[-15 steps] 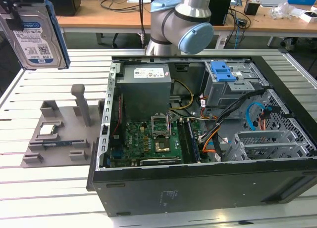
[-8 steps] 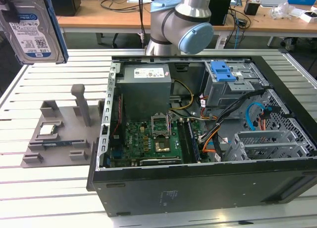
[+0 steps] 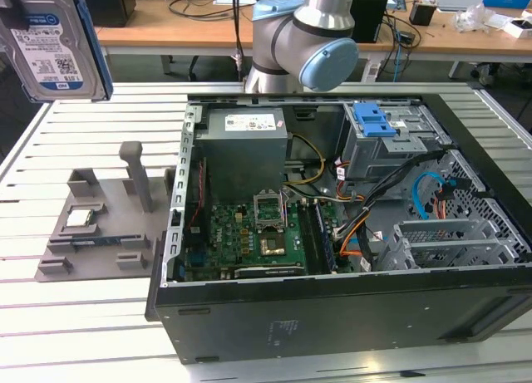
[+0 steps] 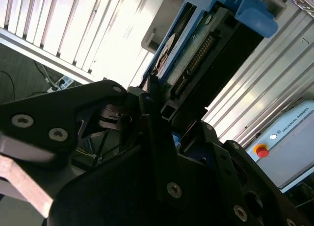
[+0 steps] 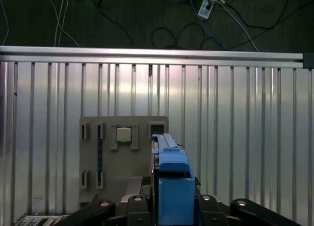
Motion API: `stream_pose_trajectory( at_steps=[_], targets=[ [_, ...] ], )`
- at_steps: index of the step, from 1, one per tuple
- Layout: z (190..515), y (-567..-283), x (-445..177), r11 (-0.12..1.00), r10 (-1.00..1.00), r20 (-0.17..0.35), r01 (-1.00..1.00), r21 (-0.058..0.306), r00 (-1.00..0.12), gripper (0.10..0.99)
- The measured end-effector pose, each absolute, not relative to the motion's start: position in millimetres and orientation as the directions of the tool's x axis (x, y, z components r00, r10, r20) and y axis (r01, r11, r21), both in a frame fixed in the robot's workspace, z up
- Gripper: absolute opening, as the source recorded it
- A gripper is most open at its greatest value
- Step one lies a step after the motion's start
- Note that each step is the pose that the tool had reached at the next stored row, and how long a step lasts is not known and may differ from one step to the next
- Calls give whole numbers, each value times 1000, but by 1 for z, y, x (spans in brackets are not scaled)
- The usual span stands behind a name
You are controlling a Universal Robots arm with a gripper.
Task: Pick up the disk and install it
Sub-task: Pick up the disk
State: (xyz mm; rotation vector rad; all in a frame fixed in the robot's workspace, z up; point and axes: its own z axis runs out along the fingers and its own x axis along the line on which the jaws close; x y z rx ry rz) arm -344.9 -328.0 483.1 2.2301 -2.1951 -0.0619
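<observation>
- The end effector (image 4: 156, 113) is clamped on the disk (image 3: 51, 42), with its fingers pinching one side of the blue-framed drive.
- The disk hangs in the air at the exterior view's left, raised above the bench (image 3: 83, 316) and the grey fixture (image 3: 100, 225).
- Its long axis runs crosswise to the fingers, and its connector edge shows in the second wrist view.
- The drive bay (image 3: 391, 146) sits inside the open computer case (image 3: 332, 316), well apart from the disk, toward the exterior view's right.
</observation>
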Motion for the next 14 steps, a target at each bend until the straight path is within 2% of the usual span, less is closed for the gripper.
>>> stream_pose_trajectory(
  at_steps=[14],
  targets=[
    [500, -328, -345, -16, -1000, -20, -999, 36, 16, 365]
  ],
)
